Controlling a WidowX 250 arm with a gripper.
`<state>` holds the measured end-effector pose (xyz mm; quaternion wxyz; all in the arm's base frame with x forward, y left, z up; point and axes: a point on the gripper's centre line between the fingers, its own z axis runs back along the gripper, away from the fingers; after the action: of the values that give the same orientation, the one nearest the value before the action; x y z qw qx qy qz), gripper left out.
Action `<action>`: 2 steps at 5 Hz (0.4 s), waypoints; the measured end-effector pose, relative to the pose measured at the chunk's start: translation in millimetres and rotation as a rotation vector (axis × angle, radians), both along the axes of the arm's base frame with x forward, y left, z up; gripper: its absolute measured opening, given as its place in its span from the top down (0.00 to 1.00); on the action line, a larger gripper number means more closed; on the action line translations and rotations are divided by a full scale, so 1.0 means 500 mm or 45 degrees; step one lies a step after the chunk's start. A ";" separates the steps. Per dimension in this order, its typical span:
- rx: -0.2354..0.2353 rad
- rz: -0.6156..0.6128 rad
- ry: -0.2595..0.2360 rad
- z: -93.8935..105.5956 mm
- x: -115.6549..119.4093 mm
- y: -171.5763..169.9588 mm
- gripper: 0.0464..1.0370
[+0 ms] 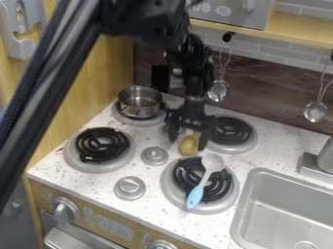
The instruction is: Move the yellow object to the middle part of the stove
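At the near edge, two knobs (65,210) were set into the wooden front panel (120,224), with a handle (75,239) mounted below. Just behind, the grey sink (283,187) was sunk into the pale, speckled counter (146,206) at the view's right. Beside it, the near right burner (171,192) was crossed by a spoon (212,162), its light blue handle pointed toward the panel and its grey bowl laid toward the far side. Two grey dials (130,188) were lined up between that burner and the left burner (98,168), whose black coil was left uncovered. A metal faucet (315,167) was fixed behind the sink.

Farther in, the yellow object (189,146) was found in the central part of the stove, just behind the spoon's bowl and between the near right and far right burners. It was flanked by the tips of the black gripper (188,144), whose fingers were spread wide (whether either was touching it could not be told).

Behind these, the far right burner (240,146) was partly covered by the gripper, and a metal pot (139,102) was set upright on the far left burner (146,120). The black arm (149,22) was extended overhead from the top edge. Against the brown and grey-tiled back wall (270,92), metal utensils (218,91) were hung, below a wooden shelf (299,31).
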<state>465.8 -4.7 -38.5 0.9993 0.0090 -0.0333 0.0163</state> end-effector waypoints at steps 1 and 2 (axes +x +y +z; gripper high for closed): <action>-0.011 -0.004 -0.053 0.057 -0.021 -0.021 0.04; -0.039 -0.015 -0.057 0.082 -0.063 -0.038 0.04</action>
<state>434.2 -23.7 2.4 0.9984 -0.0067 -0.0557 0.0111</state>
